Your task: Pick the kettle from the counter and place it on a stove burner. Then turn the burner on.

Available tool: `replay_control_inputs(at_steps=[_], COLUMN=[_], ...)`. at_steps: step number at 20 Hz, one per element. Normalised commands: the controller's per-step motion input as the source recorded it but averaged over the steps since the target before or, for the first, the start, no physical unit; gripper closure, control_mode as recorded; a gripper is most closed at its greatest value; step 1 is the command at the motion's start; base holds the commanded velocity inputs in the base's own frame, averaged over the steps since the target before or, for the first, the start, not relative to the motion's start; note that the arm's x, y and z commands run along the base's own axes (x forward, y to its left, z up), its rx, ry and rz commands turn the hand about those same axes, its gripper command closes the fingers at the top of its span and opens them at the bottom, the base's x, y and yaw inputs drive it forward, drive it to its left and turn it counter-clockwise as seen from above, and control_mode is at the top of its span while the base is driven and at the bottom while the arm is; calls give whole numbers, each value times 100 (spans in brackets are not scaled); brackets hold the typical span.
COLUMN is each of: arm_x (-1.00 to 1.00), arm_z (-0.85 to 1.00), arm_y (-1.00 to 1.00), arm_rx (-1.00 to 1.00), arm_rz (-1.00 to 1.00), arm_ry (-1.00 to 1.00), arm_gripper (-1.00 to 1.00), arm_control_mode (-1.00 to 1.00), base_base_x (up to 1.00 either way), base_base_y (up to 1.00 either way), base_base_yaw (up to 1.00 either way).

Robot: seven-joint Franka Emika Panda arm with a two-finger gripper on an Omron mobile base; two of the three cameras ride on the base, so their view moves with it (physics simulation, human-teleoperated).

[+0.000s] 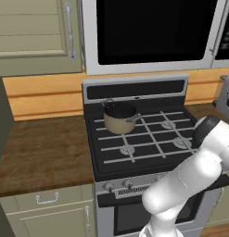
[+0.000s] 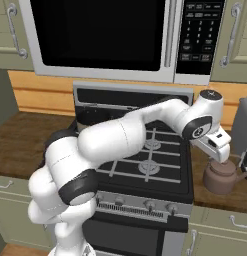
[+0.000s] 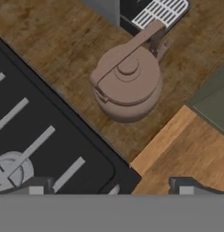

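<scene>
The kettle point(image 3: 127, 84) ahead of the open jaws looks matt copper-brown metal; the counter point(image 3: 54, 41) beneath is wood-grained, and the cooktop point(image 3: 36, 136) beside it smooth black.

Arm point(image 2: 120, 135) hides saucepan point(image 1: 119, 118); hand covers kettle point(image 2: 222, 176) top.

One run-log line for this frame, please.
phase: approach | gripper: jaws open, above kettle | kettle: on counter, not held

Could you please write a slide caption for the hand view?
Open hand hovering above the copper kettle on the wooden counter beside the stove.
</scene>
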Motion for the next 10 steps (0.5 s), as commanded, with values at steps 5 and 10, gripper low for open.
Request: replay_control_inputs(at_steps=[5,10], arm_x=[22,47], arm_z=[-6,-4], arm_y=[-36,-38], arm_rx=[0,1], arm_rz=[0,0], arm_ry=[3,5], arm_gripper=[-100,-100], arm_control_mode=[-100,-100], base_base_x=[0,0], base_base_y=[0,0], base_base_yaw=[0,0])
